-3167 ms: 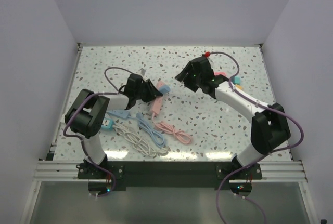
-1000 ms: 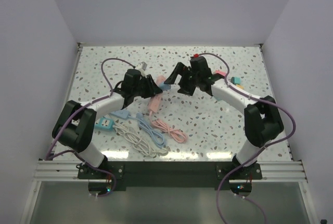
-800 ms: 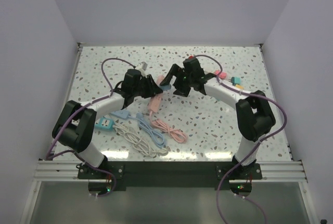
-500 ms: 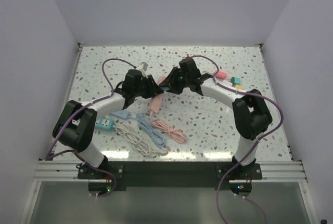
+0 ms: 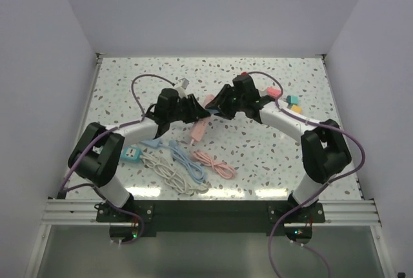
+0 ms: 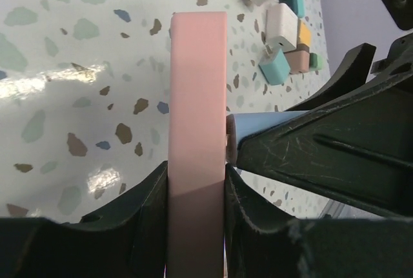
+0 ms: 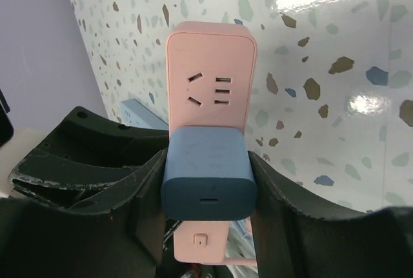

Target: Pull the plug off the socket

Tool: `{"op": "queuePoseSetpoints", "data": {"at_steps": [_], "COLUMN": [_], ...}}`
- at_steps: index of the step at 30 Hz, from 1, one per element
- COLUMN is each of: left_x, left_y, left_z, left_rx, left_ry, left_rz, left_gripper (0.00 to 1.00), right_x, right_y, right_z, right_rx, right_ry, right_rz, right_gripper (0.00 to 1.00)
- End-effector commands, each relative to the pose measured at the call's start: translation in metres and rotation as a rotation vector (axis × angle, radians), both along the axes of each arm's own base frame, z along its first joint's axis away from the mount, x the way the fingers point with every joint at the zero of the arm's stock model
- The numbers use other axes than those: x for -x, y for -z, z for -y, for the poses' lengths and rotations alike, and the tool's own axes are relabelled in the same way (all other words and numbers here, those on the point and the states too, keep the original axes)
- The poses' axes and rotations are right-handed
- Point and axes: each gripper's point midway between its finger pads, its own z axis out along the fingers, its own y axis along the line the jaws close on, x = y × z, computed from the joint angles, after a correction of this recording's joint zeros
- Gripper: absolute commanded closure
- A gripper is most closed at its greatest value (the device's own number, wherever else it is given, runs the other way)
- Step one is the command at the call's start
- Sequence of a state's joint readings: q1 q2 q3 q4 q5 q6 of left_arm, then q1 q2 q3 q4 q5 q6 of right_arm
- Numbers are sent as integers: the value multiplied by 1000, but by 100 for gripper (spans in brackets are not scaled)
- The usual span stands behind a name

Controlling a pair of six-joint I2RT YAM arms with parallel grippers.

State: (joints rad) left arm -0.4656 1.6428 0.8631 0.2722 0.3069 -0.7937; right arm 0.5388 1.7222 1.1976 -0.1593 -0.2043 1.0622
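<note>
Now the left gripper (image 6: 197, 191) clamps the pink power strip (image 6: 197, 97) edgewise above the table (image 5: 258, 149), and the right gripper (image 7: 208, 184) pinches the blue plug (image 7: 206, 158) seated in it. A skewed pull could slip either grip.

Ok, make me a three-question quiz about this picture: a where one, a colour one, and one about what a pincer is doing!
1. Where is the blue plug? A) on the pink socket strip B) alone on the table C) on the wall
2. What colour is the strip in the left pincer? A) green B) pink C) black
3. What is the right pincer doing? A) hanging open B) squeezing the blue plug C) holding a cable
Answers: 1 A, plug sits against the strip; 2 B, pink bar fills that pincer; 3 B, it presses both plug sides.
</note>
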Motion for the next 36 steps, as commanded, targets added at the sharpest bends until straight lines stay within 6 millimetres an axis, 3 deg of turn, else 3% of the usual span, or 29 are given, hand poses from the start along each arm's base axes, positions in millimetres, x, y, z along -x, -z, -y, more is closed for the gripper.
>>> {"op": "queuePoseSetpoints", "data": {"at_steps": [1,6,9,12,15,18,20,24,26,27,29,30,32,33,36], "left_x": [-22,-26,-33,-39,-44,-46,-51,-59,-56,-55,-48,-44,-41,-37,-32], "left_y": [46,61,52,28,-1,-29,-48,-56,-59,-53,-44,-36,-26,-18,-6], "left_z": [-43,-39,-31,-27,-29,-46,-73,-148,-169,-191,-207,-226,-241,-255,-272], "left_rx": [-111,-112,-97,-61,-47,-62,-51,-117,-135,-156,-173,-184,-201,-212,-211], "left_ry": [-185,-192,-187,-189,-196,-223,-267,-380,-405,-438,-451,-489,-505,-538,-566], "left_rz": [-60,-106,-87,-39,20,75,107,104,99,78,45,12,-10,-34,-58], "left_gripper": [100,100,100,100,100,100,100,100,100,100,100,100,100,100,100], "right_x": [-1,2,2,-4,-24,-40,-52,-71,-75,-79,-83,-88,-95,-100,-124], "right_y": [-58,-65,-66,-67,-62,-48,-39,-7,-2,2,11,11,19,19,12], "right_z": [31,45,45,56,95,127,156,206,219,230,243,253,266,278,299], "right_rx": [-73,-81,-82,-62,-1,103,120,152,142,135,118,111,123,104,94], "right_ry": [47,75,74,105,186,212,243,307,340,367,395,417,454,495,548], "right_rz": [100,102,99,109,124,123,97,10,2,1,-31,-32,-40,-38,23], "right_gripper": [100,100,100,100,100,100,100,100,100,100,100,100,100,100,100]}}
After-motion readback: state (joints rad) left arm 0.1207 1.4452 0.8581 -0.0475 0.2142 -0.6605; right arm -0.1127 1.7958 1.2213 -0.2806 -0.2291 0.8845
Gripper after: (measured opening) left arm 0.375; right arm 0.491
